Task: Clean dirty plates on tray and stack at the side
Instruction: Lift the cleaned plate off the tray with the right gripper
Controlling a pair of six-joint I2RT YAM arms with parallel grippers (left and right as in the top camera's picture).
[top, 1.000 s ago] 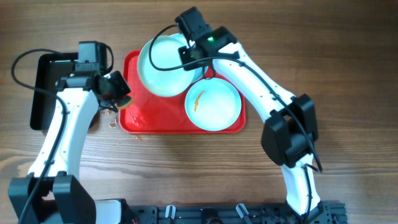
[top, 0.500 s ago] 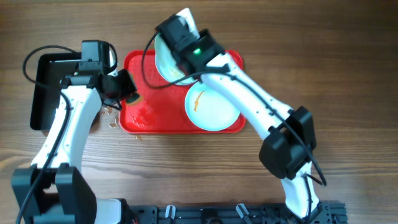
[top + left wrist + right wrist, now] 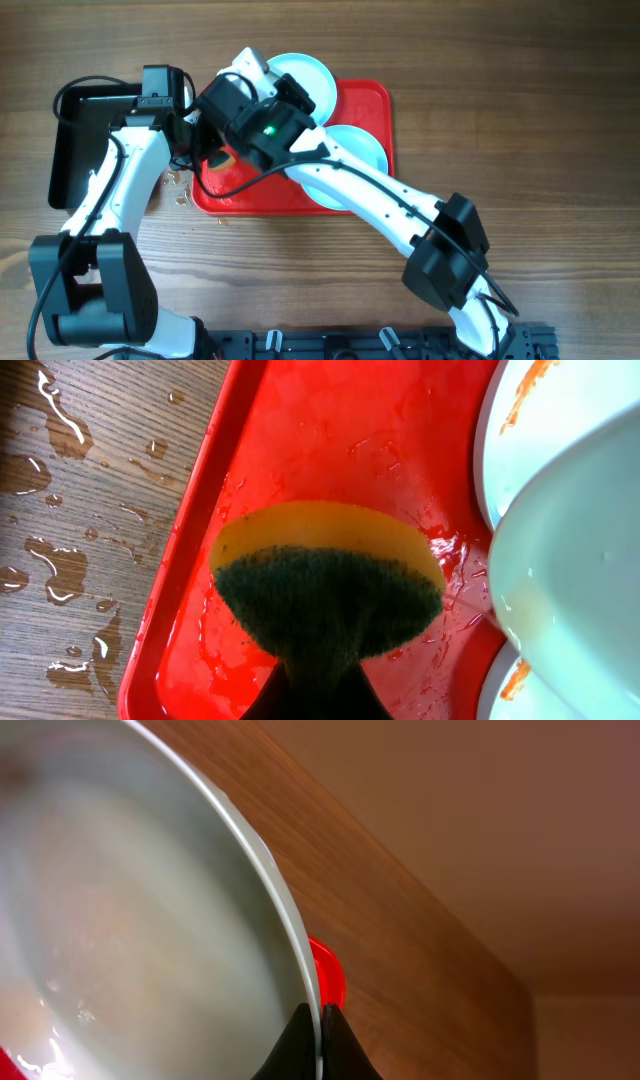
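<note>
A wooden bench [image 3: 520, 100] fills the overhead view. A red tray [image 3: 372, 95] lies at upper centre, and a black tray [image 3: 72, 150] lies at upper left, close beside it.

The right arm [image 3: 360, 190] reaches from the lower right up across the red tray. The right jaws are clamped on the rim of a pale plate [image 3: 305, 75], which is tilted up above the tray. In the right wrist view this held plate [image 3: 130, 920] fills the left side, its rim pinched at bottom centre.

The left arm [image 3: 115, 190] stands at the left. The left jaws are closed on a sponge [image 3: 330, 590], yellow with a green scouring face, just above the tray's wet floor near its left rim.

A second plate [image 3: 362, 148] lies in the tray's right half, partly under the arm. In the left wrist view, two smeared plate edges show at the right, one upper [image 3: 530, 410] and one lower [image 3: 505, 685], behind the held plate.

Water drops [image 3: 50, 550] lie on the bench beside the tray's left rim.
</note>
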